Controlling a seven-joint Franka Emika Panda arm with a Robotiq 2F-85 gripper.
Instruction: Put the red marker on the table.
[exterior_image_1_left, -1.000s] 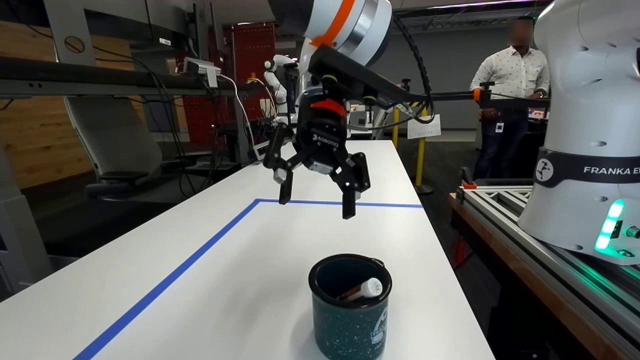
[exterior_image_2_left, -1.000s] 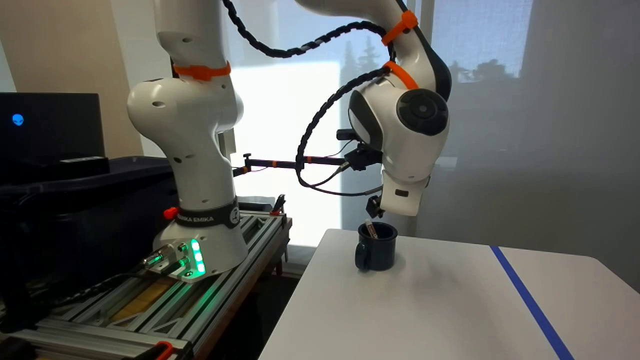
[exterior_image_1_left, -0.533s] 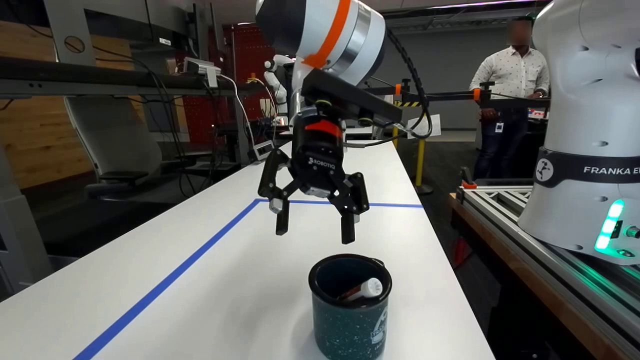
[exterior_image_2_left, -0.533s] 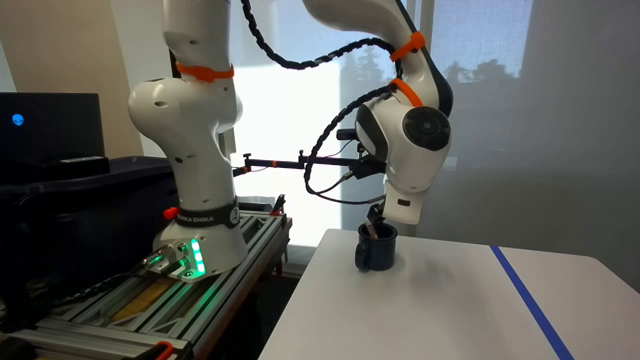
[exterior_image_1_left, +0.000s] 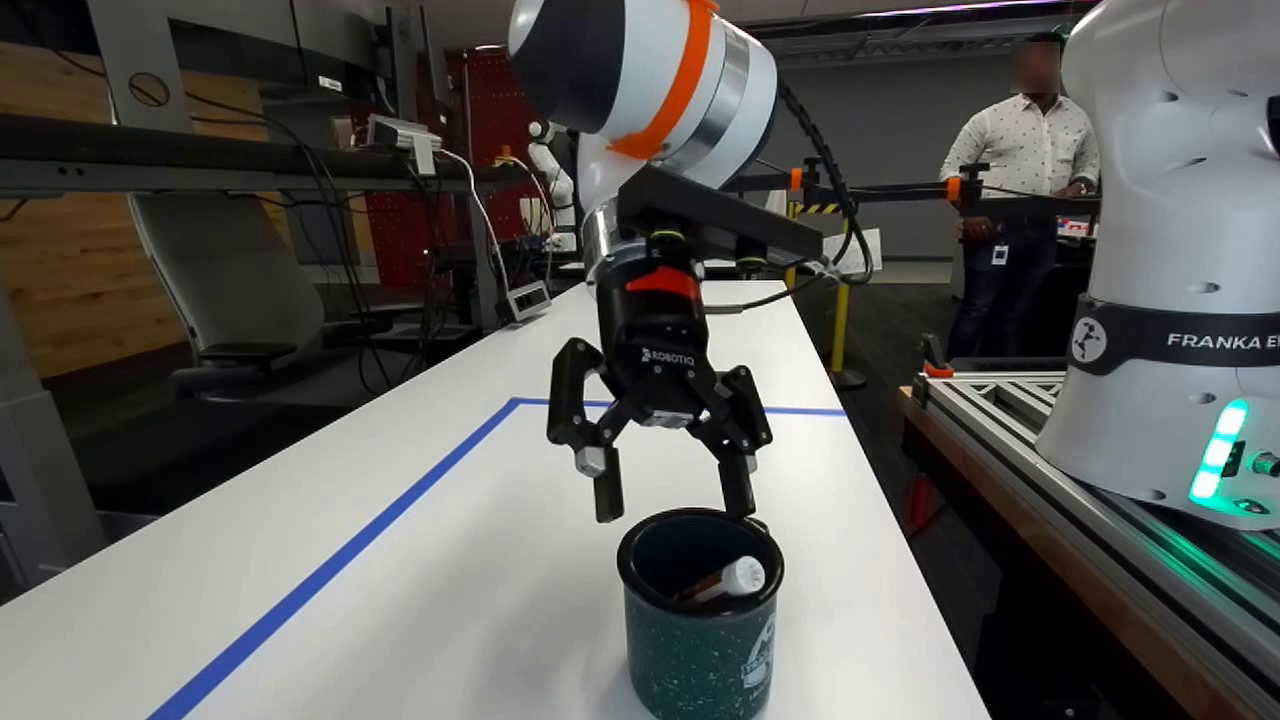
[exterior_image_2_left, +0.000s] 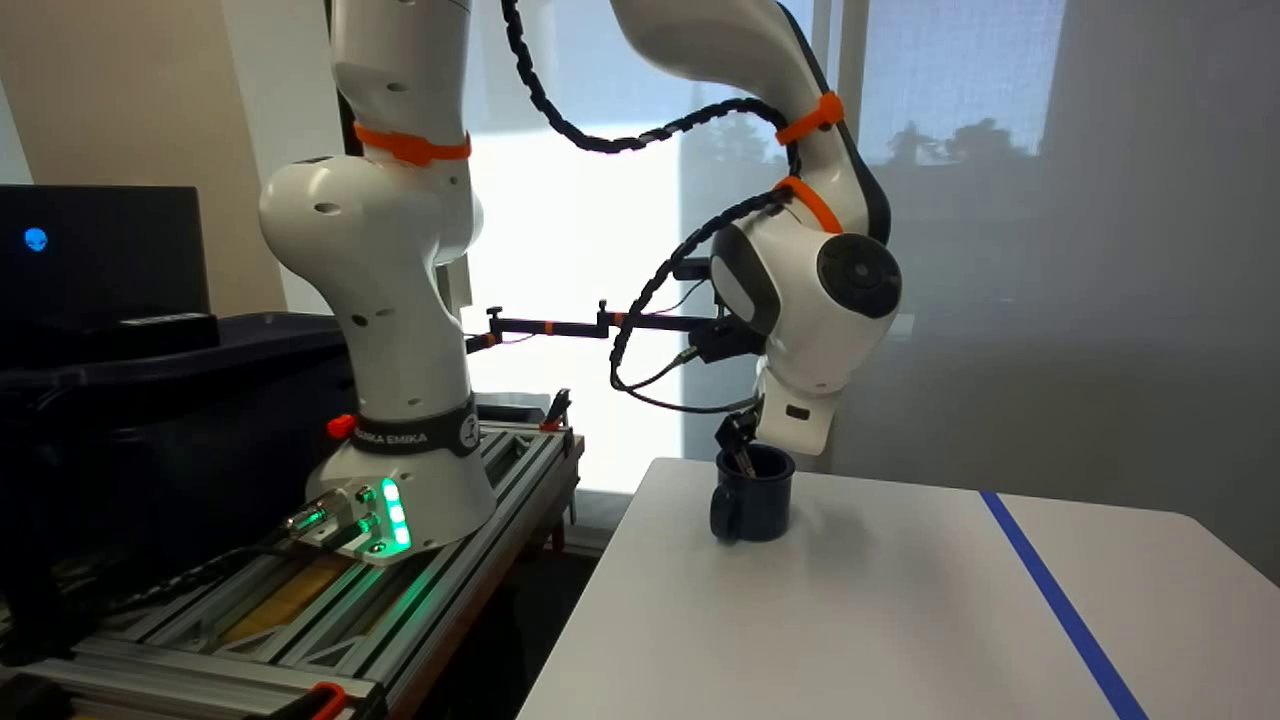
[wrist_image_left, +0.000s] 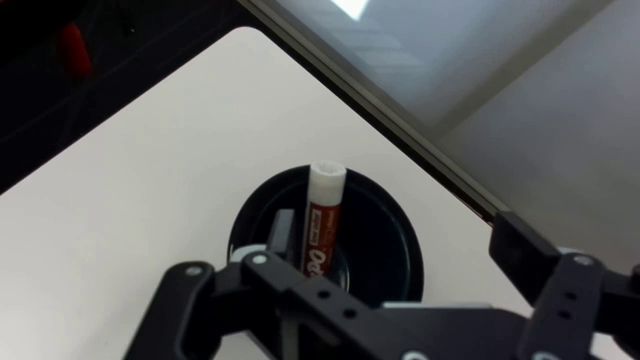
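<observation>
Gripper (exterior_image_1_left: 673, 513) lettered ROBOTIQ hung spread near teal cup (exterior_image_1_left: 695, 655), red marker (wrist_image_left: 324, 215) leaned inside, label (wrist_image_left: 321, 242) partly hidden, robot base (exterior_image_1_left: 1165, 420) read FRANKA

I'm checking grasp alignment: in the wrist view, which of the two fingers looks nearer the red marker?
The picture-left finger: it appears close beside the red marker, visually overlapping the cup, while the other finger shows outside the cup.

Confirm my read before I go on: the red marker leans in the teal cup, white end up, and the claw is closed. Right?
Not quite: the claw is open, not closed. An exterior view shows its fingers standing wide apart. The rest holds: the red marker leans in the teal cup, white end up.
</observation>
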